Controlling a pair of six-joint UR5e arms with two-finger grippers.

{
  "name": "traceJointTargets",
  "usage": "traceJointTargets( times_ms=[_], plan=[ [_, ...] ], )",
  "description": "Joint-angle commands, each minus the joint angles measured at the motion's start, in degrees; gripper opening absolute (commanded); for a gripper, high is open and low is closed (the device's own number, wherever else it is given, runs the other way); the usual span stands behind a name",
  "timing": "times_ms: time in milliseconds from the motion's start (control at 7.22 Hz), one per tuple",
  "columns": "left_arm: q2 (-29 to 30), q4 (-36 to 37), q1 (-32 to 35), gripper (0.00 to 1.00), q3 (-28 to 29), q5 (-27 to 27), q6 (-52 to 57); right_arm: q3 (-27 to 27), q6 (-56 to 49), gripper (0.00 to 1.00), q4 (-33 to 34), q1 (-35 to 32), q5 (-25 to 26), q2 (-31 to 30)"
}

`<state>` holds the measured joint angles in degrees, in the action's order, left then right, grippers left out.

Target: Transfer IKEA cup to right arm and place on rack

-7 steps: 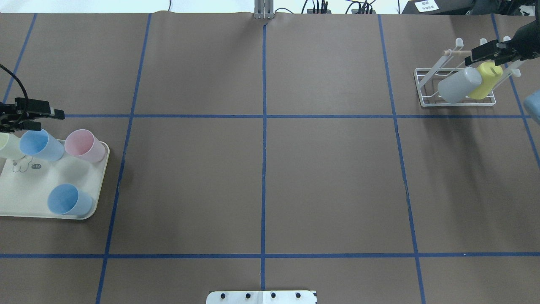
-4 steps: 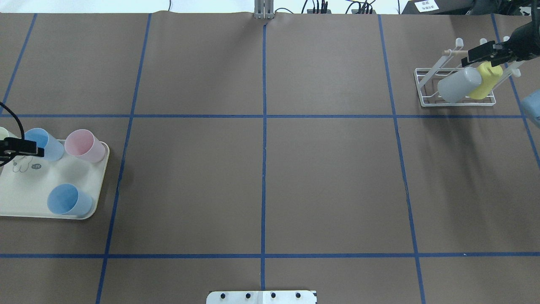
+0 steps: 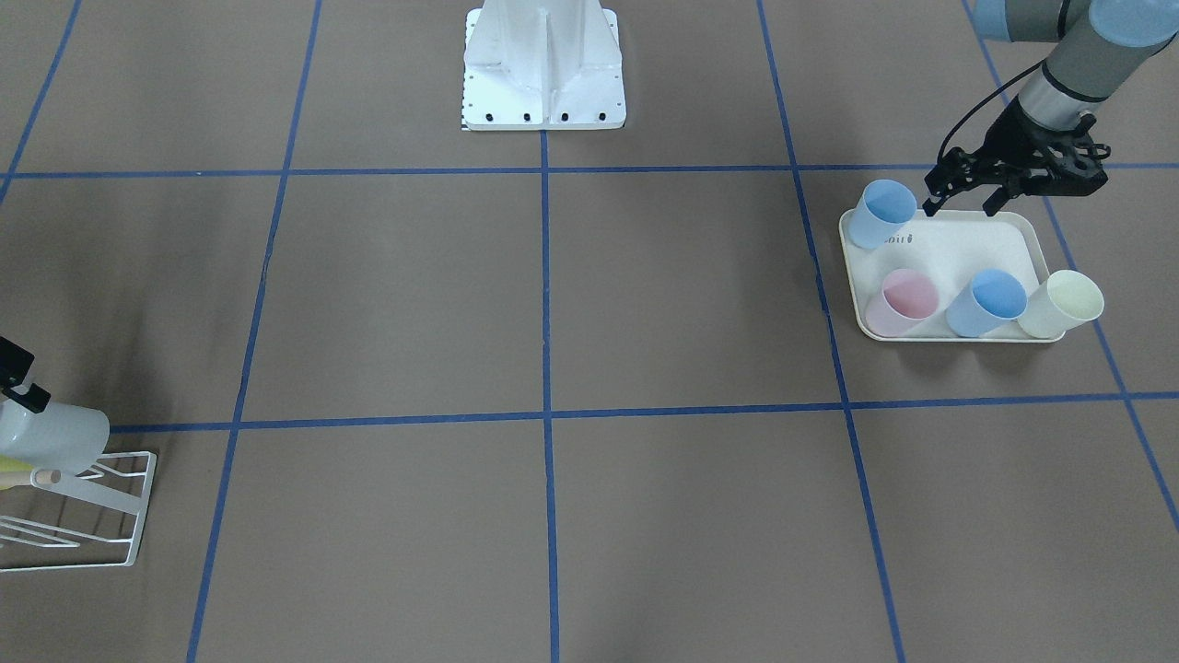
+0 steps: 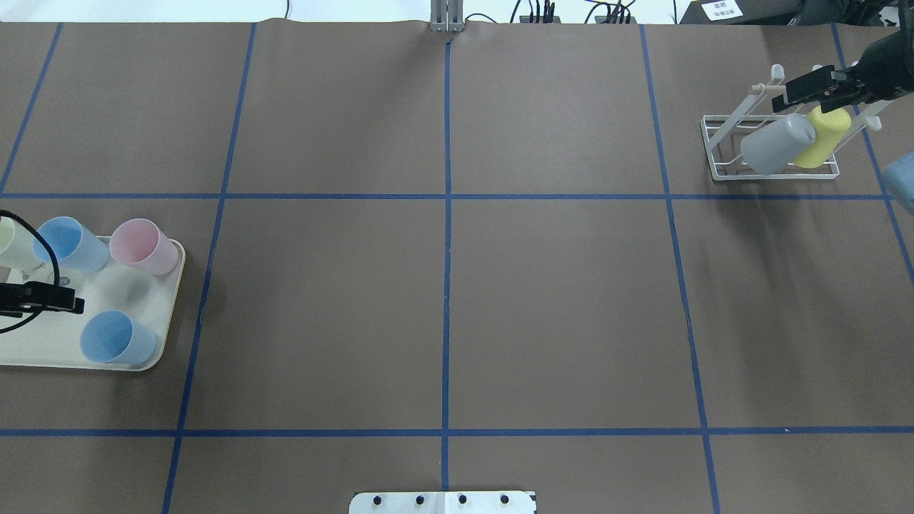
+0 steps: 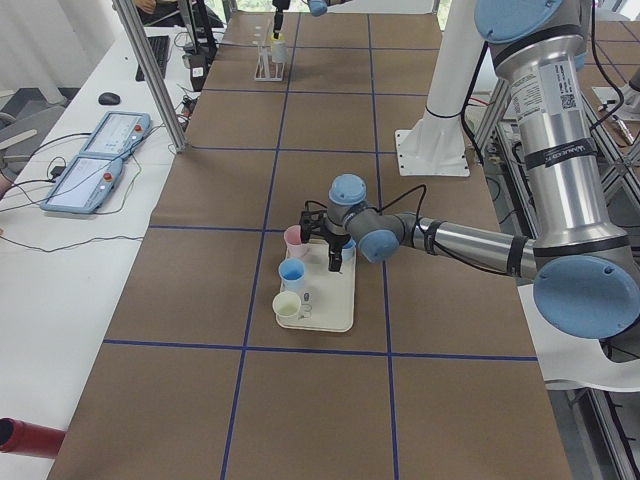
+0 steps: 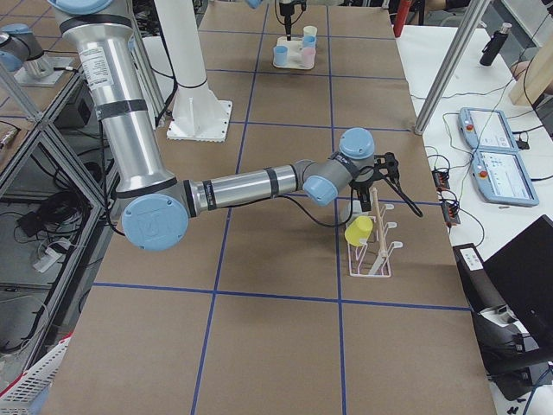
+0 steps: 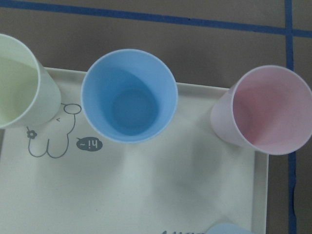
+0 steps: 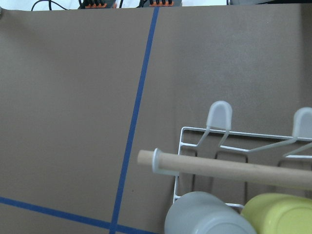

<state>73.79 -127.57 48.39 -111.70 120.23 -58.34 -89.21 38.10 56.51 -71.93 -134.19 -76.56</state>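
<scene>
Robotics lab: grid-taped table (image 5: pixel 320 120), teach pendants (image 5: pixel 88 185)

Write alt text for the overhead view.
Left gripper hovers over a tray with two blue cups, a pink cup and a pale green cup, all upright. At far right, the right gripper is at a rack holding a grey cup and a yellow cup.

left arm (image 5: pixel 470 243) extended low | left gripper (image 3: pixel 963 199) pointing down, fingers spread, empty | right arm (image 6: pixel 246 185) outstretched | right gripper (image 4: pixel 808 87) fingers apart, empty
</scene>
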Motion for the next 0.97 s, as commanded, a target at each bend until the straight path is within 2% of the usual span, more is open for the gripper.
traceJointTargets(
  times_ms=[0,139,277,416,554,693,831],
  plan=[
    [0.5,0.0,-3.1,0.97,0.4,0.1,-0.2,-4.6,0.9,0.99,0.1,-0.1,-0.5,-3.6],
    [0.5,0.0,-4.5,0.93,0.5,0.1,-0.2,-6.2,1.0,0.99,0.1,-0.1,-0.6,-4.7],
    [0.5,0.0,-5.1,0.79,0.9,0.1,-0.2,-8.2,2.8,0.99,0.1,-0.1,-0.7,-6.1],
    [0.6,0.0,-5.2,0.52,1.0,0.1,-0.2,-9.9,4.0,0.99,0.1,0.0,-0.9,-7.7],
    [0.6,0.0,-5.5,0.33,1.0,0.5,-0.2,-11.0,4.0,0.99,0.1,0.0,-1.7,-8.7],
    [1.1,-0.1,-5.5,0.09,1.0,0.8,-0.3,-10.8,4.1,0.99,0.1,0.4,-1.9,-8.6],
    [1.4,-0.2,-5.5,0.00,0.3,1.1,-0.9,-10.6,4.3,0.99,0.2,0.5,-1.8,-8.2]
  ],
)
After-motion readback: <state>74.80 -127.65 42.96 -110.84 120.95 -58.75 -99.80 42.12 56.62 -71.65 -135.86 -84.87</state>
